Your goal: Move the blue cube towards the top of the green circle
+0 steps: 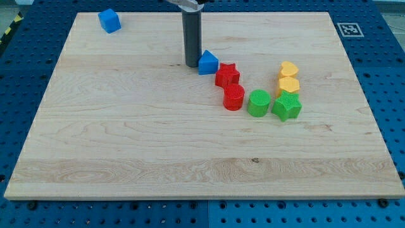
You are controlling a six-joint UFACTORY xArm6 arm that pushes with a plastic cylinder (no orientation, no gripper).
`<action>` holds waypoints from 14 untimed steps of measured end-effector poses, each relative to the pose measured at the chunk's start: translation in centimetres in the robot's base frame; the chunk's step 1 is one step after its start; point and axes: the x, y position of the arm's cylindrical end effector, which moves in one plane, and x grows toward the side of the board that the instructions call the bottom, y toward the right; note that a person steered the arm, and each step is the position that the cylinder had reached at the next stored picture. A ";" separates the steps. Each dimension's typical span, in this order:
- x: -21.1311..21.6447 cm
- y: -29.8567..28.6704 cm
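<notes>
My tip [192,64] rests on the board just left of a blue block [207,63], touching or nearly touching its left side. That blue block has a peaked, house-like shape and sits up and to the left of a red star [226,75]. A blue cube [109,20] lies alone near the board's top left corner, far from my tip. The green circle [258,103] is at the view's centre right, between a red cylinder [233,97] on its left and a green block [287,106] on its right.
A yellow heart-like block [288,69] and a yellow hexagon [288,84] stack in a column above the green block. The wooden board [126,139] lies on a blue perforated table; a fiducial marker [348,29] sits by the board's top right corner.
</notes>
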 end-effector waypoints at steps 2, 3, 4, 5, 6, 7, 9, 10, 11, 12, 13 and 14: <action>-0.1 1.1; -0.3 1.6; -2.0 2.1; -4.7 2.4; -7.9 2.4; -8.4 2.4; -7.0 -2.2; -5.5 -7.5; -5.6 -14.1; -5.6 -20.4; -9.0 -26.3; -12.5 -28.5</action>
